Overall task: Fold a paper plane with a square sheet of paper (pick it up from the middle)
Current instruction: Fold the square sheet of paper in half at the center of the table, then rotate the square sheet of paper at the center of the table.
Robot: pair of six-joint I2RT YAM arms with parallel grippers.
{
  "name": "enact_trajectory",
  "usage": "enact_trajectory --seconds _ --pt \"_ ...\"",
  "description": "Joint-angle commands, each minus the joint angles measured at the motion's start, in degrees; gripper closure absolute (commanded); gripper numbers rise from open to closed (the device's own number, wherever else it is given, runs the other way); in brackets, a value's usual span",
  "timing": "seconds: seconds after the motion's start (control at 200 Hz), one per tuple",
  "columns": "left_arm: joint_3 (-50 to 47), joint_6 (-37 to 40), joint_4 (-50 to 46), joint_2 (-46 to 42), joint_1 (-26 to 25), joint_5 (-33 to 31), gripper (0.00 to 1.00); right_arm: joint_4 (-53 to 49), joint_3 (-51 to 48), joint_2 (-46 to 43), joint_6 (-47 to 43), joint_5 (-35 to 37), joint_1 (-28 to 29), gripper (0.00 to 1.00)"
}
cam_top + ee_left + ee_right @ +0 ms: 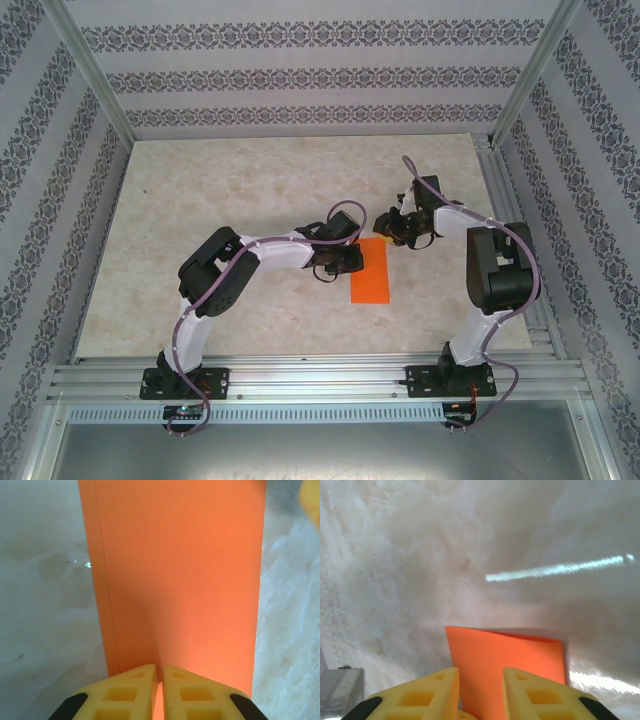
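A thin, bright orange sheet of paper (pixel 370 272) lies flat on the pale, marble-patterned tabletop (pixel 250 190), roughly midway between the two arms and a little nearer the right one. From above its outline is a narrow upright rectangle, with the long sides running away from the arm bases.

The left gripper (pixel 350 262) sits at the sheet's left long edge, near its far half. In the left wrist view the orange sheet of paper (pixel 185 580) stretches away from the left gripper (pixel 159 669). A thin line runs just inside one long edge, as if two layers were stacked slightly out of step. The yellow honeycomb fingers (pixel 125 695) are pressed almost together, with a sliver of orange showing in the slit between them, so they appear to be pressing down on the paper's surface.

The right gripper (pixel 392 232) reaches in over the sheet's far right corner. In the right wrist view the orange sheet of paper (pixel 510 665) lies on the tabletop with one end running down between the two yellow fingers (pixel 530 695) of the right gripper (pixel 481 672). These fingers are clearly spread, with a wide gap between them that shows the paper. Whether their tips touch the sheet cannot be made out from this angle.
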Motion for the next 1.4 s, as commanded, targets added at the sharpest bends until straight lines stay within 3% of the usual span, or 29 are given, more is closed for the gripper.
enact_trajectory --seconds 0.0,0.355,0.459,0.604,0.899,1.133,1.393 --pt "-0.23 1.43 -6.61 2.71 -0.79 -2.02 0.85 1.27 1.12 2.6 -0.4 -1.23 -0.33 0.71" --pt "-0.23 1.55 -7.03 2.56 -0.79 -2.11 0.85 3.44 -0.57 8.57 0.0 1.29 -0.85 0.71" --pt "-0.17 1.59 -7.07 2.26 -0.79 -2.12 0.84 2.05 -0.03 4.82 -0.65 -0.3 -1.26 0.69" --pt "-0.34 1.68 -6.7 -0.62 -0.71 -1.82 0.79 -2.74 -1.37 -5.18 -1.92 2.92 -1.4 0.61" --pt "-4.39 1.78 -4.81 -13.5 0.4 -5.11 0.6 -1.18 -15.66 -18.63 1.22 7.8 0.42 0.51" --pt "-13.09 -0.74 -4.04 -20.75 2.76 -9.87 0.59 1.71 -19.84 -19.43 3.45 8.97 4.02 0.47" --pt "-17.34 -2.48 -3.18 -22.98 4.17 -10.28 0.59 3.16 -19.97 -16.58 4.44 10.15 6.87 0.47"
